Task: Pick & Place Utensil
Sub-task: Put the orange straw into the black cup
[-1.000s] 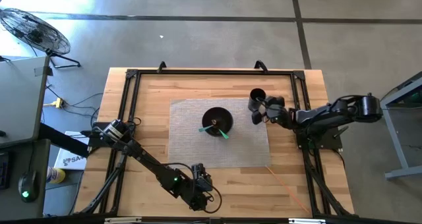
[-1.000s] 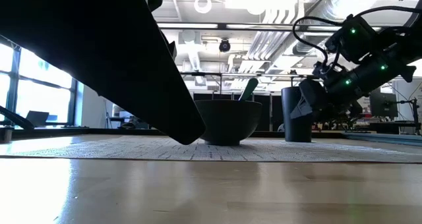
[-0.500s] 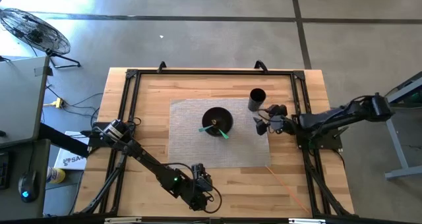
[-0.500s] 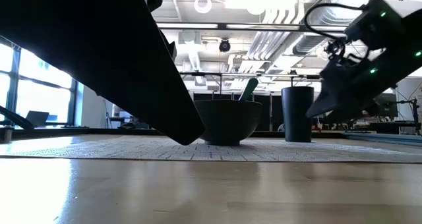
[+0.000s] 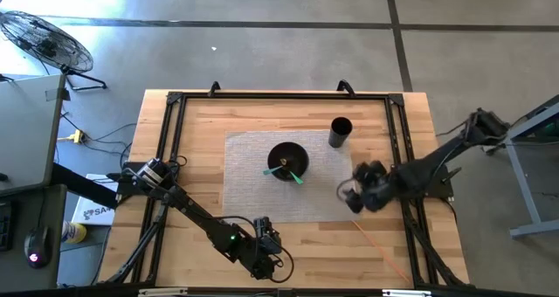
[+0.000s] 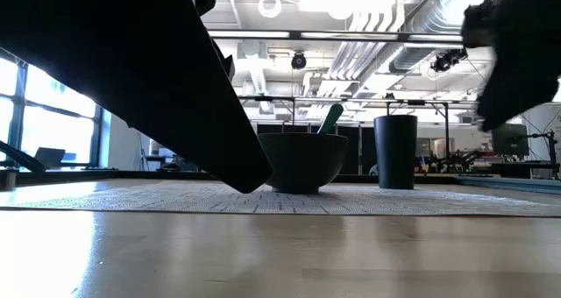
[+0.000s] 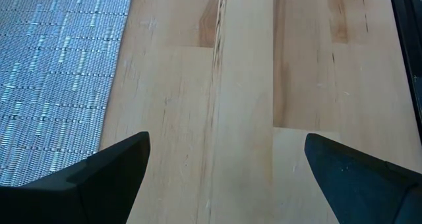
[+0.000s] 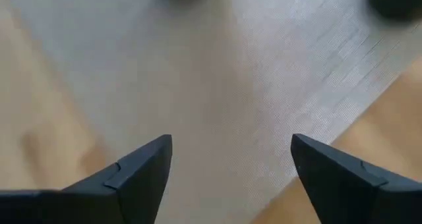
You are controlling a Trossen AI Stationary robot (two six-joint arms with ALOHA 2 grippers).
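A black bowl (image 5: 287, 161) stands on a grey woven mat (image 5: 262, 201), and a green utensil (image 5: 295, 176) leans in it, its handle over the rim (image 6: 330, 118). A black cup (image 5: 341, 131) stands upright at the mat's far right corner (image 6: 396, 151). My right gripper (image 5: 349, 197) hovers open over the mat's near right part (image 8: 231, 171), apart from cup and bowl. My left gripper (image 5: 267, 259) waits open above bare wood by the table's near edge (image 7: 224, 178).
A black metal frame (image 5: 175, 100) runs around the wooden tabletop. A thin orange strip (image 5: 376, 243) lies on the wood near the right near corner. In the low view my left arm (image 6: 131, 70) fills the upper left. Bare wood lies left of the mat.
My right gripper has drawn back from beside the cup toward the table's near edge, quickly, and now hangs over the mat's near right part. Cup, bowl and utensil have stayed in place. My left arm has kept still.
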